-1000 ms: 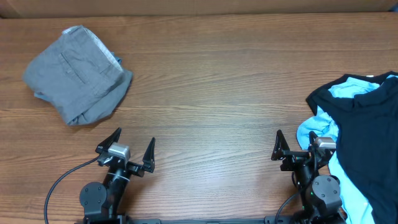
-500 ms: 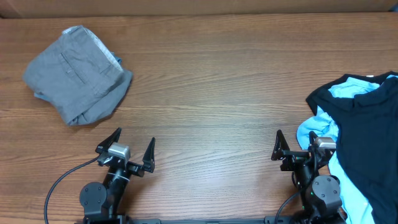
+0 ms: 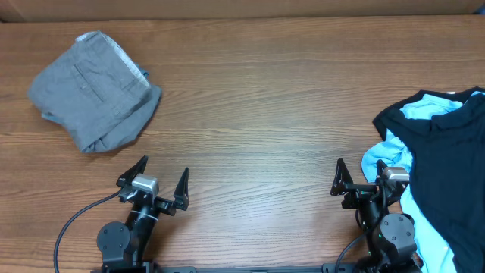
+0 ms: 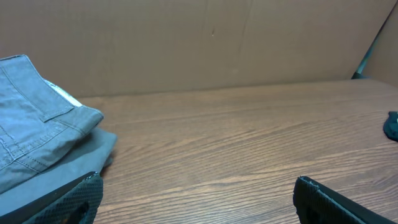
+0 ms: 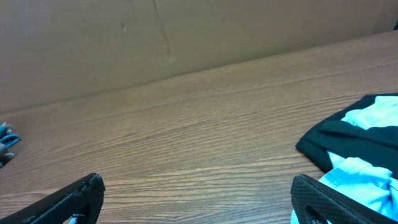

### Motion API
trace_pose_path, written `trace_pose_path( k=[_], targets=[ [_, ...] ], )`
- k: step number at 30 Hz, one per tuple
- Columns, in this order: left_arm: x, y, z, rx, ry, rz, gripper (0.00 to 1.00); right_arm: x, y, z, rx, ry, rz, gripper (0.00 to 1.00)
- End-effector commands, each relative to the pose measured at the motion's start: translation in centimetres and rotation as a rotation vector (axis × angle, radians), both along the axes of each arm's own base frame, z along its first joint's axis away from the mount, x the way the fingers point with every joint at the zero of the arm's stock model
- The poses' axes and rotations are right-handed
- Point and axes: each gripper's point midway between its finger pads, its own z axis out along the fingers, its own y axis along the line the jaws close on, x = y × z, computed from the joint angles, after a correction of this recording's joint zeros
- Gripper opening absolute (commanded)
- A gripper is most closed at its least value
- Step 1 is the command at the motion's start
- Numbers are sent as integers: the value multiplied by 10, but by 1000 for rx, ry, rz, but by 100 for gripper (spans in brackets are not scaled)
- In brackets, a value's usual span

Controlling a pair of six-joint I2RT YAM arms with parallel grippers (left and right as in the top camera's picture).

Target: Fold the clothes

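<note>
Left gripper (image 3: pixel 164 170) and right gripper (image 3: pixel 361 171) stood wide open, empty; folded grey fabric shorts (image 3: pixel 95 91) lay far left, crumpled navy cloth garment (image 3: pixel 447 174) right.

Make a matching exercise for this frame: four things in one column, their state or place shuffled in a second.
Things:
1. grey shorts
2. navy shirt
3. light blue garment
4. left gripper

States or places:
A. open, holding nothing
B. lying partly under another garment
C. folded, far-left side
D. loose and unfolded, on top, right side

Pairs: 1-C, 2-D, 3-B, 4-A
</note>
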Motion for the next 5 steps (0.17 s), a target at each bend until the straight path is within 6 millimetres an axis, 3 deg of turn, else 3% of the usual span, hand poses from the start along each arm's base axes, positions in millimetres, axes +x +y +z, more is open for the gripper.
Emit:
trace_pose_path(
  k=[1,5],
  targets=[
    [0,0,1,-13,-3,5,100,0,-1,2,3,-14,-6,100],
    [0,0,1,-13,-3,6,100,0,-1,2,3,-14,-7,100]
  ],
)
